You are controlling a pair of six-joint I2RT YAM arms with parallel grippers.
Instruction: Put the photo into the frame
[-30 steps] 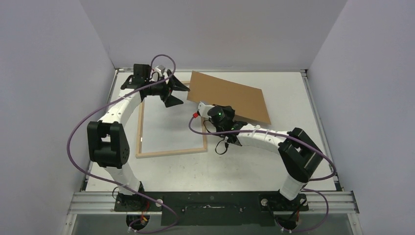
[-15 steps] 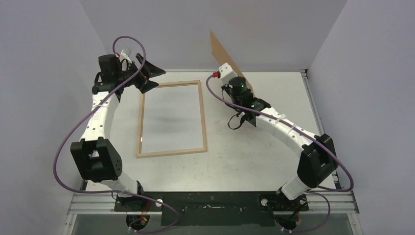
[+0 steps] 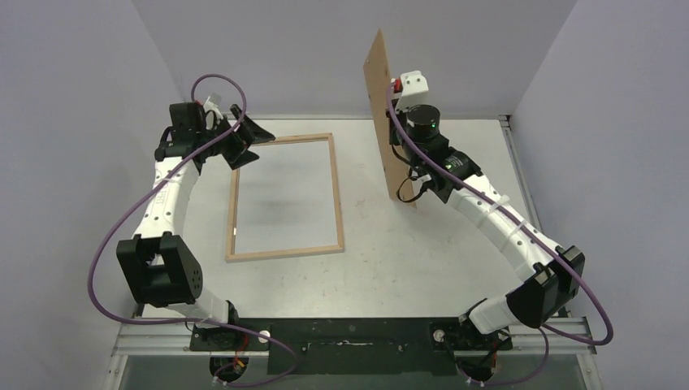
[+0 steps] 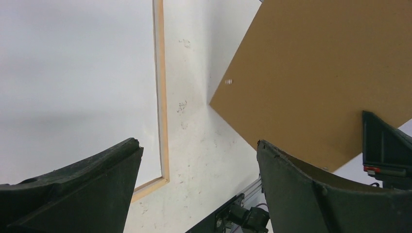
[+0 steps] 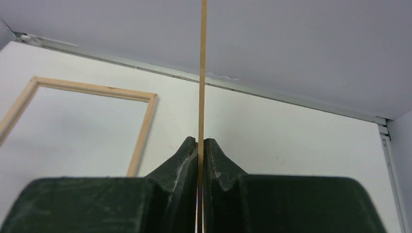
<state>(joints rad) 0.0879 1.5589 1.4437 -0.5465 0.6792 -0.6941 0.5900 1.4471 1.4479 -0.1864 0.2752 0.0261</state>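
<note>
Nowhere does the photo's dark face show; the frame (image 3: 284, 251) lies wood-side up on the counter (image 3: 422, 260), a pale sheet (image 3: 284, 195) inside. Right claw (image 5: 200, 141) pinches the brown backing board (image 3: 380, 106) upright beside it, left claw (image 4: 197, 142) gapes empty; lowering the board squarely looks next.

High rear overhead view, two close wrist views looking outward, all sharing the frame (image 3: 284, 252)
</note>
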